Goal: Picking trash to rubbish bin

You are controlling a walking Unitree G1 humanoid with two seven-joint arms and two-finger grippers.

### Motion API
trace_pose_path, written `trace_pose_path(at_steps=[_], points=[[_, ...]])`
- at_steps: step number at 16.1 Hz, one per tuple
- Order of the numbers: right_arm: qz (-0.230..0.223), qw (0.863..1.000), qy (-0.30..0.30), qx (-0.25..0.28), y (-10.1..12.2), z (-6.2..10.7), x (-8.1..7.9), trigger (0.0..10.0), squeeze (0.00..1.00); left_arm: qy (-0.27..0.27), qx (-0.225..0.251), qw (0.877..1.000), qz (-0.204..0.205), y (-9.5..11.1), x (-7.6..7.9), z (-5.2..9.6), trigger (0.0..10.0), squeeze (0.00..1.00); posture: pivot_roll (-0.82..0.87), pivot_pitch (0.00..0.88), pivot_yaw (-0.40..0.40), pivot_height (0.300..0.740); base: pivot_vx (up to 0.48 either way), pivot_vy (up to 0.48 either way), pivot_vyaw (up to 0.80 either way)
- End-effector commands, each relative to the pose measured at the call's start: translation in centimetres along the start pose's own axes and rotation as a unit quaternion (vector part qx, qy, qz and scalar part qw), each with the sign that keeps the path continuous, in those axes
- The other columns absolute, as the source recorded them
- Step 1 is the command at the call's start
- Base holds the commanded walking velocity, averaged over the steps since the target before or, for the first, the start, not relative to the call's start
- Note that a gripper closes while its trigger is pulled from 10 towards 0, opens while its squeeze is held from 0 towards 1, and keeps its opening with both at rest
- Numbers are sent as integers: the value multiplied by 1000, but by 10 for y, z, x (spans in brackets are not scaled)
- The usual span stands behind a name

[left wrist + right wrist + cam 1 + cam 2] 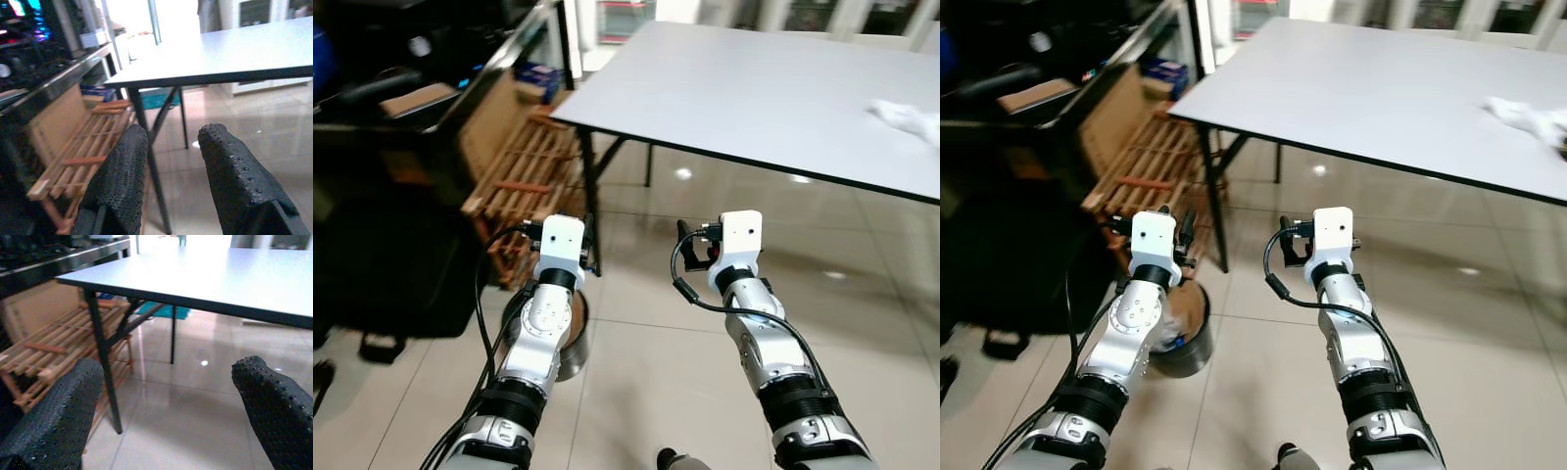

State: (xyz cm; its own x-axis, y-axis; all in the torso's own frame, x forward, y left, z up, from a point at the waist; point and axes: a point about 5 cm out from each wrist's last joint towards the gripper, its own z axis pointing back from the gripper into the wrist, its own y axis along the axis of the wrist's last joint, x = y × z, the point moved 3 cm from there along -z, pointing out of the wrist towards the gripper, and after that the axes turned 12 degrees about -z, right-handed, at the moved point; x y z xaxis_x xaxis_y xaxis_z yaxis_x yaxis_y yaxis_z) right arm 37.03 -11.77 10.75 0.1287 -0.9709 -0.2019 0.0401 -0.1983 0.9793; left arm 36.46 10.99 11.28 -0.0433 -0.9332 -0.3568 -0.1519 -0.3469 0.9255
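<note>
both arms reach forward over the tiled floor (656,372), nothing held. the left hand (168,171) has its two black fingers a little apart; the right hand (164,406) has its fingers spread wide. under the left arm a small round rubbish bin (1187,343) stands on the floor, with something pale, probably a liner or earlier trash, inside it. just beyond the bin a wooden slatted rack (524,166) leans by the dark shelving at the left. further on stands the grey bench (754,88) on black legs, and at its far right edge lies the trash, a crumpled white wad (906,117), well apart from both hands and from the bin. it looks like tissue or thin paper: light, soft and easily squashed, not fragile. a pinch across its bunched middle should hold it; a loose corner might tear or slip.
</note>
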Motion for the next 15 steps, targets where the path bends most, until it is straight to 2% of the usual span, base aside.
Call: trace_pose_path(at_steps=[1, 15], points=[[2, 1000, -1, 5, 2, 0, 0, 10000, 0, -3, 5, 1000, 0, 2, 1, -1, 10000, 0, -86, 28, 55, 740, 0, 0, -788], [6, 1000, 7, 0, 2, -2, -3, 10000, 0, 3, -3, 1000, 3, -1, 1, 1, 10000, 0, -65, 58, 31, 740, 0, 0, -788]])
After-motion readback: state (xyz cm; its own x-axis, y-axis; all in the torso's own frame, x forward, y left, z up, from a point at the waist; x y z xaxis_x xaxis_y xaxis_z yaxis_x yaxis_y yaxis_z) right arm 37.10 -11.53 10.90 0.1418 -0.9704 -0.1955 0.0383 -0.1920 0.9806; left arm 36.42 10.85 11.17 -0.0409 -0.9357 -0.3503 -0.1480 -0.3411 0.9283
